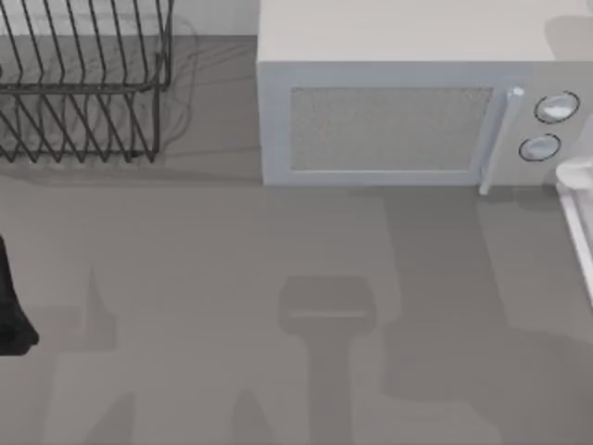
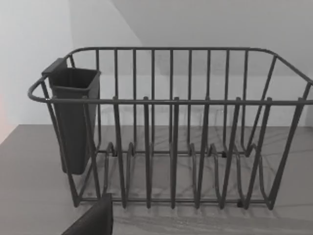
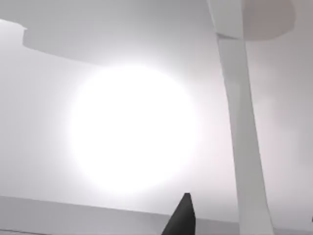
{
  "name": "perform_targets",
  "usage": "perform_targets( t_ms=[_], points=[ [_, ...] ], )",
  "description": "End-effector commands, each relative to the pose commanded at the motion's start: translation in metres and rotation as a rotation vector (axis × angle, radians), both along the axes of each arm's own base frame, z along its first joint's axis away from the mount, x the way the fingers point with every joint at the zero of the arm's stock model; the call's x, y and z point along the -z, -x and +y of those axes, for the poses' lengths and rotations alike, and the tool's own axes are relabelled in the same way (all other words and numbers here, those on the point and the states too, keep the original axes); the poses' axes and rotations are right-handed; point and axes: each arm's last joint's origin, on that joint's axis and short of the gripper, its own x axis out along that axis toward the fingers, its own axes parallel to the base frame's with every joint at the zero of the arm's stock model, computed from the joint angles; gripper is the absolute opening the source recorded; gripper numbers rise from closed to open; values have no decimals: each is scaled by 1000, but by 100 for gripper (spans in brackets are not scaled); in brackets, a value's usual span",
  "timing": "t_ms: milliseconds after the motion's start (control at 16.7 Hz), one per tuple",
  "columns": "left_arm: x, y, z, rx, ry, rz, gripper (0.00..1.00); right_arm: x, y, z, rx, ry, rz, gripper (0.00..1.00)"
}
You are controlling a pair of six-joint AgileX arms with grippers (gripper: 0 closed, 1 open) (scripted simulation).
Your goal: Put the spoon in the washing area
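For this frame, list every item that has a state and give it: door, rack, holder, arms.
Microwave: door shut, standing at the back of the table.
Dish rack: upright, no dishes in its slots.
Cutlery holder: hung on the rack's end wall, upright; contents cannot be told.
Left arm: at the table's left edge, facing the rack.
Right arm: at the table's right edge.
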Motion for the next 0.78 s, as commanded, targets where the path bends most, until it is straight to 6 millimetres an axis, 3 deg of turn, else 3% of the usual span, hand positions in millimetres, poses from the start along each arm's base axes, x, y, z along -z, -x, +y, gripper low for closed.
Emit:
perform_targets(
  t_ms=[240,540,780],
  points=[
    [0,0,0,0,0,0,100,15,1,7,-22,0,-4,0],
    [0,0,0,0,0,0,100,16,1,9,-26,1,-6,0],
    [0,0,0,0,0,0,100,16,1,9,-26,1,-6,30]
  ],
)
